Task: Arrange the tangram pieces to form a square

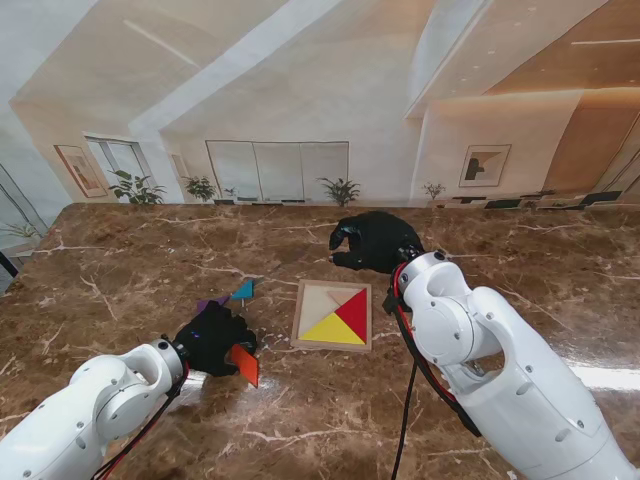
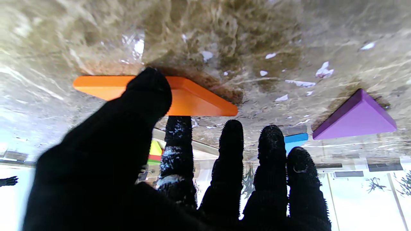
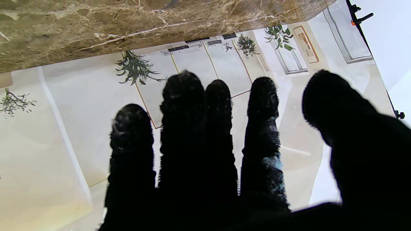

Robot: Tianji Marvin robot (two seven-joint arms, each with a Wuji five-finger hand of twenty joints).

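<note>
A wooden square tray (image 1: 318, 298) lies mid-table with a yellow triangle (image 1: 333, 330) and a red triangle (image 1: 355, 310) in it. My left hand (image 1: 213, 338) hovers left of the tray, partly closed and gripping a piece. An orange piece (image 1: 246, 365) is held between its thumb and index finger. In the left wrist view the thumb tip (image 2: 149, 89) overlaps the orange piece (image 2: 199, 99). A purple triangle (image 1: 211, 301) (image 2: 356, 117) and a blue piece (image 1: 243, 291) (image 2: 295, 138) lie just beyond the fingers. My right hand (image 1: 372, 242) (image 3: 224, 154) is open beyond the tray's far edge, holding nothing.
The brown marble table (image 1: 120, 270) runs wide on both sides, and its far edge meets a white wall. My right forearm (image 1: 470, 340) stands close to the tray's right side. A cable (image 1: 405, 420) hangs beside that arm.
</note>
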